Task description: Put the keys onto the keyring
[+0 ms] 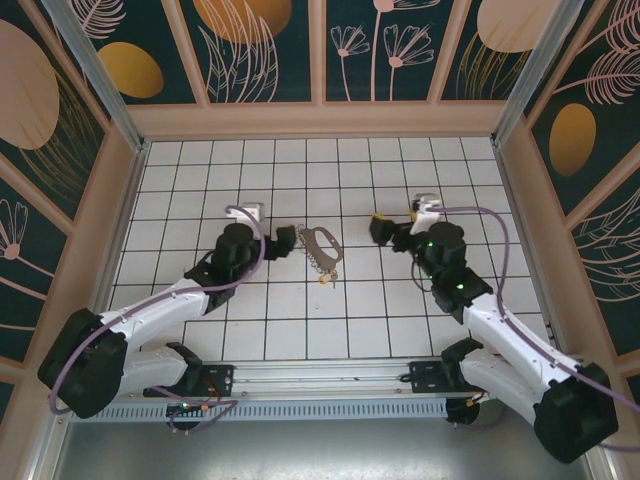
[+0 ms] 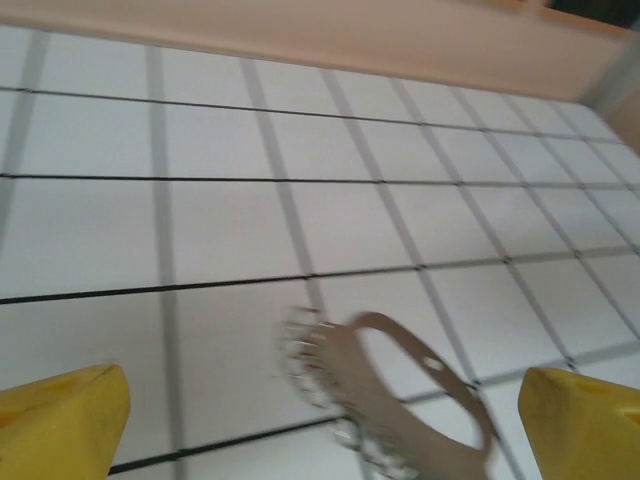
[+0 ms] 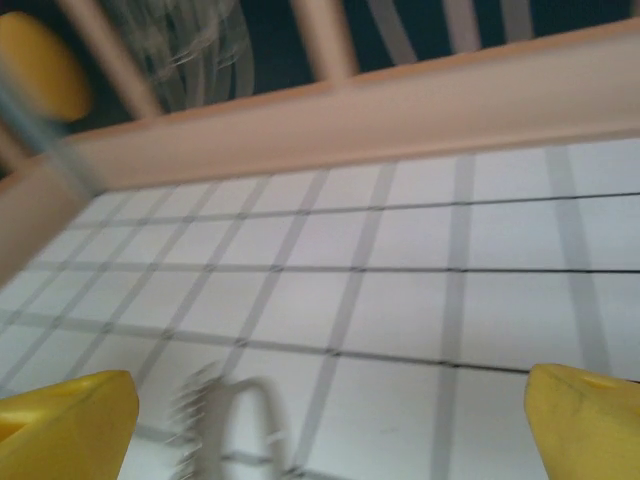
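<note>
The keyring [image 1: 332, 243], a thin grey D-shaped loop, lies flat on the tiled floor between my two arms. A row of small silvery rings [image 1: 318, 262] hangs along its left side, and one yellow-headed key [image 1: 322, 279] lies at its near end. My left gripper [image 1: 285, 241] stands just left of the ring, apart from it and open. Through the left wrist camera the keyring [image 2: 404, 337] and blurred small rings lie between the spread yellow pads [image 2: 62, 420]. My right gripper [image 1: 381, 230] is open, a tile right of the ring. The right wrist camera catches the keyring [image 3: 247, 385], blurred, low on the left.
White tiled floor [image 1: 300, 180] is enclosed by a low tan wall [image 1: 320, 118] at the back and on both sides. Both arm bases sit on the metal rail [image 1: 320, 385] at the near edge.
</note>
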